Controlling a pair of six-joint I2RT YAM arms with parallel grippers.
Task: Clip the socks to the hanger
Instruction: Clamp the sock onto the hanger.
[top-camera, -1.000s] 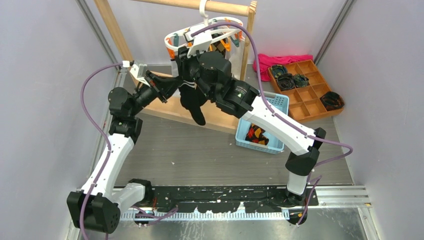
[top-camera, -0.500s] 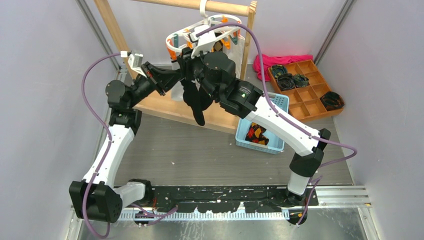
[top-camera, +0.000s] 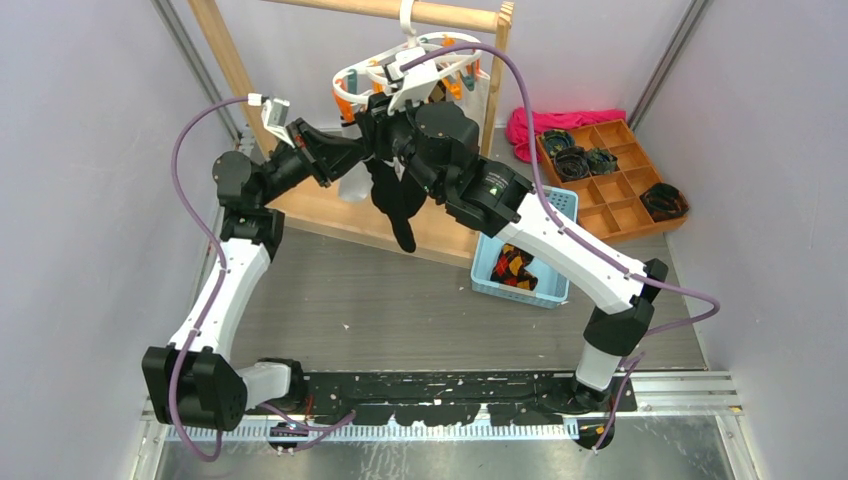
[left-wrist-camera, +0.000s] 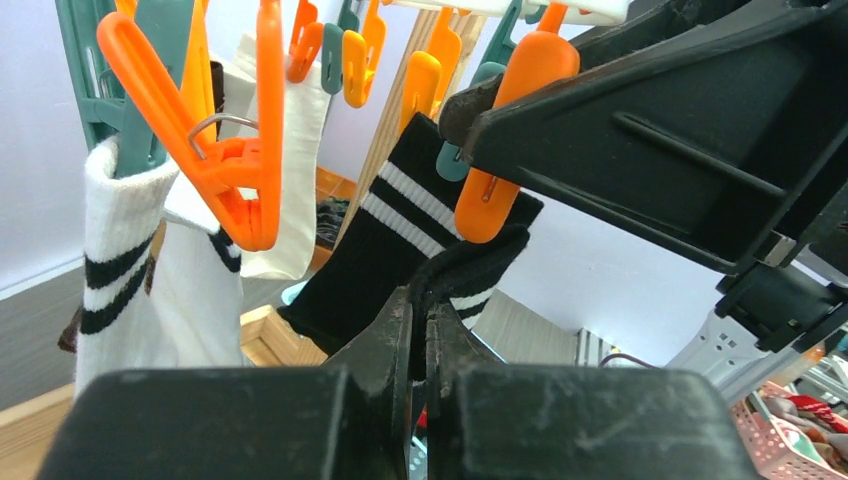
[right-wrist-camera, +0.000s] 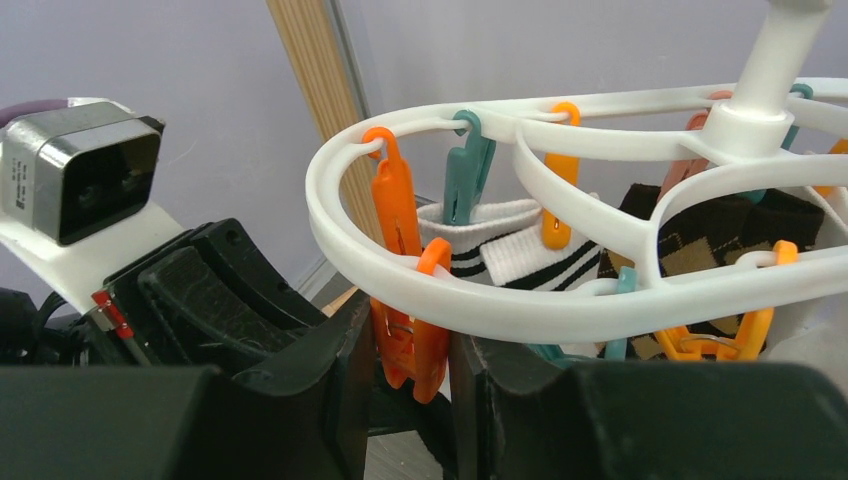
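From above, the left gripper and right gripper meet under the hanger, with a black sock dangling below both. The left wrist camera shows the left gripper pressed together on the sock's cuff, just above its tips and just under an orange clip; so thin a bite could slip free. The right wrist camera shows the right gripper pinching that clip, with the ring just above; the free-hanging hanger could swing and pull the clip off the cuff.
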